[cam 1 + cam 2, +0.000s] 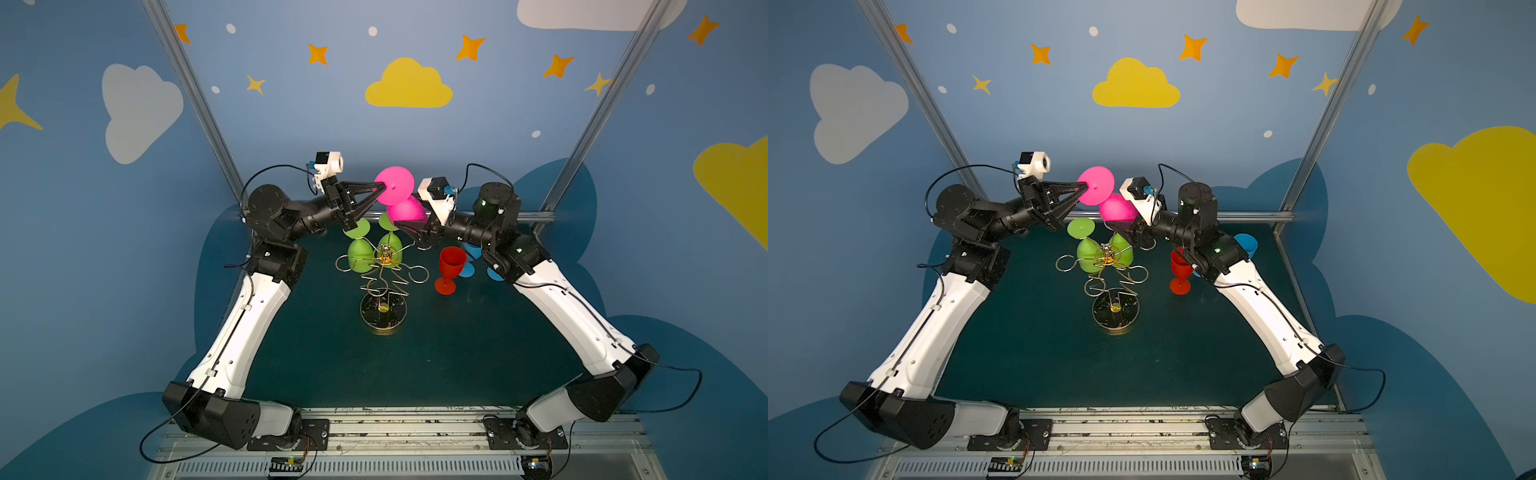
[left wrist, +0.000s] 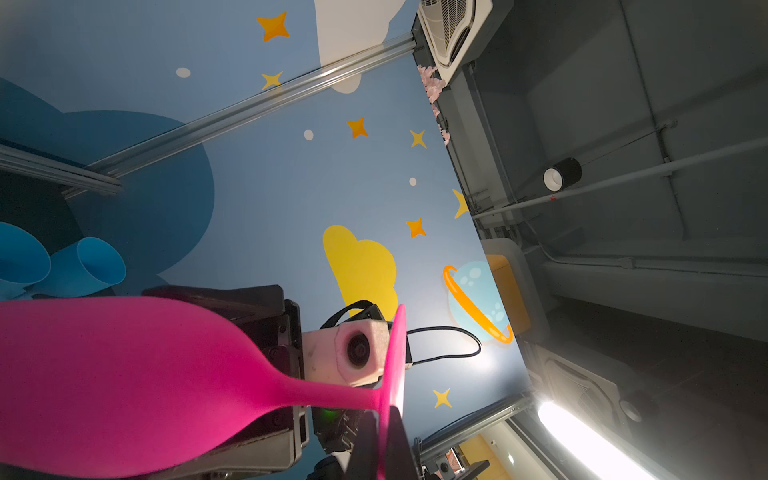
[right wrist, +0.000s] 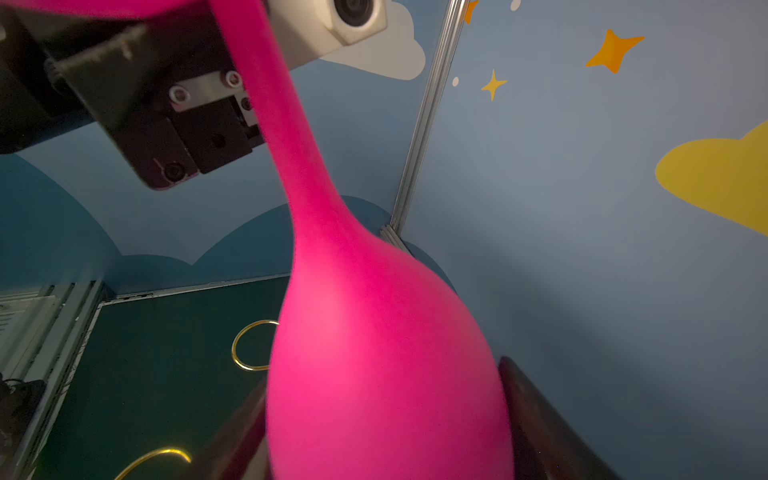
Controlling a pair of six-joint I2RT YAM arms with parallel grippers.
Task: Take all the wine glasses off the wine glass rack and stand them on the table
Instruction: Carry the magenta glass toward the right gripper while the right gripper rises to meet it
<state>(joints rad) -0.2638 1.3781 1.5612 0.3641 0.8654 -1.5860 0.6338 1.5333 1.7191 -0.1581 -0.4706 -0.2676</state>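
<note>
A pink wine glass point(image 1: 409, 210) point(image 1: 1117, 208) hangs upside down in the air, above and behind the gold wire wine glass rack point(image 1: 385, 266) point(image 1: 1106, 266), clear of its arms. My left gripper point(image 1: 379, 189) point(image 1: 1082, 188) point(image 2: 384, 432) is shut on the rim of the glass's round foot point(image 2: 397, 353). My right gripper point(image 1: 409, 219) point(image 1: 1121, 222) point(image 3: 386, 436) comes in from the right, one finger pressed against each side of the bowl point(image 3: 374, 374). Two green glasses point(image 1: 359, 253) point(image 1: 1088, 253) hang from the rack's loops.
A red wine glass point(image 1: 452, 259) point(image 1: 1180, 266) stands upright on the dark green table point(image 1: 457, 353), right of the rack. Blue glasses point(image 1: 467, 268) point(image 1: 1246, 243) point(image 2: 99, 259) stand behind it, partly hidden by my right arm. The rack's round base point(image 1: 383, 313) sits mid-table.
</note>
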